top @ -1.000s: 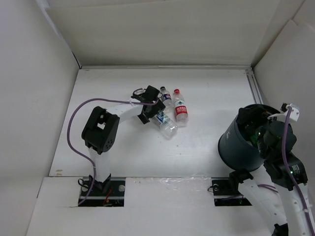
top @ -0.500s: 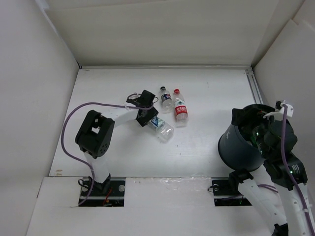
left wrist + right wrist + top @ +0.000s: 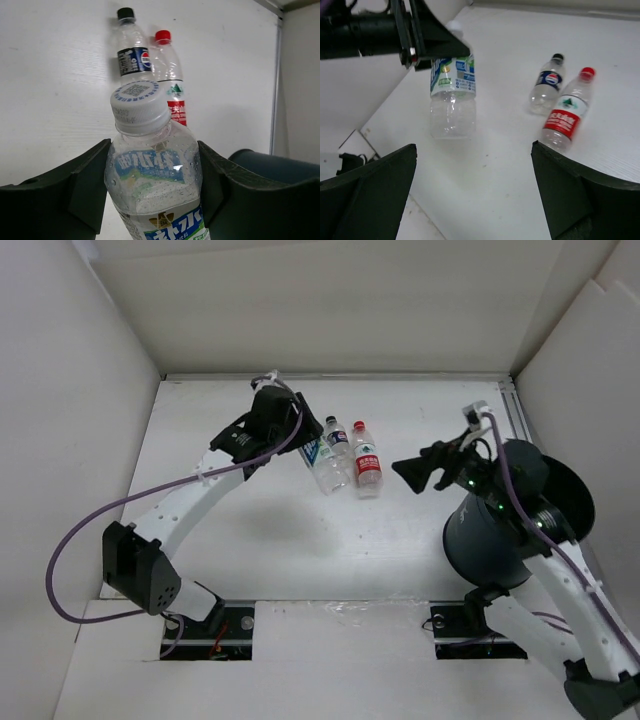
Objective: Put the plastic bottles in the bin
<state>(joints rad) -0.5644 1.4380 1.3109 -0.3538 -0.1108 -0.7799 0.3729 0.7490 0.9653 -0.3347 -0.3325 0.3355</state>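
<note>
White table (image 3: pixel 250 530) boxed in by white walls (image 3: pixel 330 320), seen from above. The left gripper (image 3: pixel 153 145) reached out to the far middle of the table, its two dark fingers (image 3: pixel 85 185) closed on the shoulders of a clear bottle with a white cap (image 3: pixel 150 170) and a blue and green label. In the right wrist view this bottle hung base down from the gripper and seemed lifted off the table. Just right of it, two more bottles lay side by side on the table with caps pointing to the far side: a Pepsi-labelled bottle (image 3: pixel 337 436) with a black cap, and touching or nearly touching its right side, a red-labelled bottle (image 3: pixel 368 460) with a red cap. The dark round bin (image 3: pixel 490 535) stood at the near right, well apart from all three bottles. The right arm rose across the bin, and the right gripper (image 3: pixel 408 472) hung between the bin and the lying bottles, jaws spread wide and holding nothing. A purple cable (image 3: pixel 70 540) looped out from the left arm over the left side of the table.
</note>
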